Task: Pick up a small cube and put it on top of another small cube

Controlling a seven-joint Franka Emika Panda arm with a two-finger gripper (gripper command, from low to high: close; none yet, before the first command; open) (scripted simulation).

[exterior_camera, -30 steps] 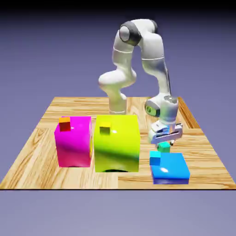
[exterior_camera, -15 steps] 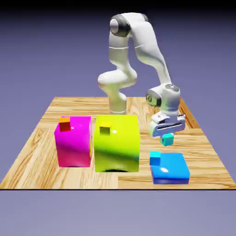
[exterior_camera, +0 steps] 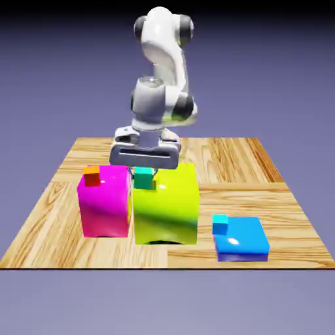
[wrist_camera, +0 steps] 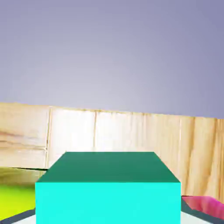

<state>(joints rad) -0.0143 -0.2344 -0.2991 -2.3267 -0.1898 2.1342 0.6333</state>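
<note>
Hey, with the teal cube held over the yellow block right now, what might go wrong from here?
1. The teal cube hides the olive cube beneath it in the exterior view, so alignment cannot be checked; an off-centre release might topple it onto the big yellow block.
2. The wide tool hangs close to the orange cube and could knock it.
</note>
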